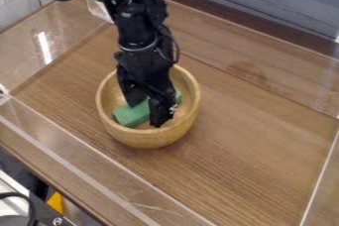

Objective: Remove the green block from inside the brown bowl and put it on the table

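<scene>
The brown bowl (184, 129) sits on the table (252, 161) near the middle of the view. Inside it lies the green block (129, 117), partly covered by the arm. My black gripper (147, 109) points straight down into the bowl, its fingers (163, 112) open and straddling the block. Whether the fingers touch the block cannot be made out.
Low clear acrylic walls (79, 180) border the tabletop on all sides. The arm reaches in from the top left. Bare wood lies to the right of and in front of the bowl.
</scene>
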